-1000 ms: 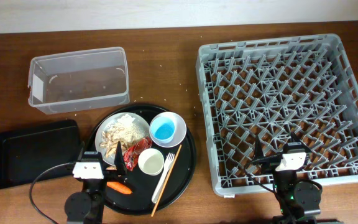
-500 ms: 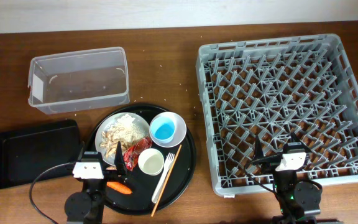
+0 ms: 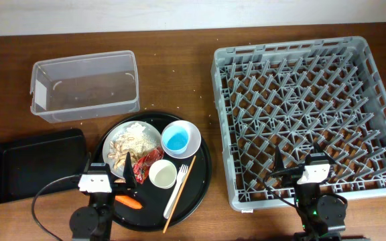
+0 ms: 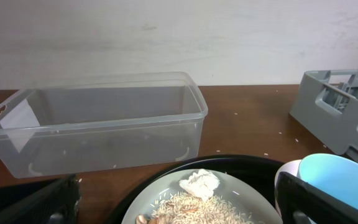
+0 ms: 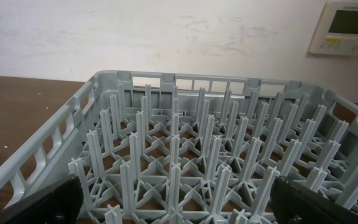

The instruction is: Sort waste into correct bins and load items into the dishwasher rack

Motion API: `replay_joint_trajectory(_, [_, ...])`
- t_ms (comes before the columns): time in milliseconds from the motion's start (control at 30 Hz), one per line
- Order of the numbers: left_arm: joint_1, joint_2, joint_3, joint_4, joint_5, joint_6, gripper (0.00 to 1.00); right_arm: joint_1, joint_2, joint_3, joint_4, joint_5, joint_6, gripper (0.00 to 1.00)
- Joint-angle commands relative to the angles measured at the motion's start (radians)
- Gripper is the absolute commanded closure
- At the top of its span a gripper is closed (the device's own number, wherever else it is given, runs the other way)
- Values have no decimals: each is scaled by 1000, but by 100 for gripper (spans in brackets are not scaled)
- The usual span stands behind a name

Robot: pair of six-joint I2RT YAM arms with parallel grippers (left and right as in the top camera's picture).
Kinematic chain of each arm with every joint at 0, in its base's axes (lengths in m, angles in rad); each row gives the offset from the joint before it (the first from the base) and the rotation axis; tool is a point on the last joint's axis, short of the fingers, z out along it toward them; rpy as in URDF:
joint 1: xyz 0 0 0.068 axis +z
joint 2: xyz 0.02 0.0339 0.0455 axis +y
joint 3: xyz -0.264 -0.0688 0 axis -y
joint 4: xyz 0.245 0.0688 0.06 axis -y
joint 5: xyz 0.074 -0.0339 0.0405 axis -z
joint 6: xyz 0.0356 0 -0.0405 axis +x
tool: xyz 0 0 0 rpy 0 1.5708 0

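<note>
My left gripper (image 4: 176, 191) shows only dark tips at the bottom corners, spread wide. It sits low over the white plate (image 4: 154, 196), which the frame edge cuts off. On the plate lie rice (image 4: 194, 205) and a tissue (image 4: 199, 183). The light blue cup (image 4: 337, 180) is half-cropped to the right, and the clear tub (image 4: 104, 127) stands beyond. My right gripper (image 5: 176, 190), equally spread, hangs low over the dishwasher rack (image 5: 179, 143).

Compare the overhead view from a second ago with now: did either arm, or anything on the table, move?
Nothing visibly changed. The left gripper stays open at the round black tray, the right gripper stays open over the dishwasher rack, and everything on the table lies where it was.
</note>
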Motion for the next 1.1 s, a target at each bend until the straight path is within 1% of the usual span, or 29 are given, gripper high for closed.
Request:
replay_joint_trajectory(0, [6, -4, -6, 0, -3, 19, 1, -8, -3, -5, -6, 23, 1, 2])
replay_joint_trajectory(333, [6, -4, -6, 3, -7, 13, 1, -7, -3, -5, -3, -23, 11, 2])
replay_joint_trajectory(433, [6, -4, 6, 4, -6, 8, 1, -7, -3, 16, -13, -23, 106, 2])
replay_joint_trajectory(500, [6, -1, 43, 3, -3, 8, 1, -7, 1, 64, -60, -23, 166, 2])
replay_joint_trajectory(567, [6, 35, 106, -47, -3, 7, 1, -7, 43, 164, -175, -39, 167, 2])
replay_joint_trajectory(633, [6, 102, 181, -107, -3, 7, 1, -7, 121, 264, -257, -41, 167, 2])
replay_joint_trajectory(700, [6, 186, 252, -134, -3, 7, 1, -7, 232, 382, -345, -46, 167, 2])
replay_joint_trajectory(767, [6, 324, 363, -174, 2, 8, 0, -7, 360, 520, -455, -50, 167, 2])
replay_joint_trajectory(800, [6, 390, 426, -223, 21, 8, 1, -7, 435, 615, -540, -58, 166, 2])
replay_joint_trajectory(867, [6, 502, 541, -322, 58, 7, 1, -7, 547, 745, -668, -77, 166, 2])
replay_joint_trajectory(933, [6, 610, 669, -460, 65, 7, 1, -7, 677, 895, -818, -79, 166, 2])
replay_joint_trajectory(967, [6, 639, 713, -518, 65, 7, 1, -7, 718, 938, -862, -79, 167, 2])
replay_joint_trajectory(1000, [6, 687, 782, -619, 65, 7, 1, -7, 782, 1001, -930, -89, 167, 2])
replay_joint_trajectory(1067, [6, 726, 832, -706, 73, 8, 1, -7, 827, 1028, -967, -124, 167, 2])
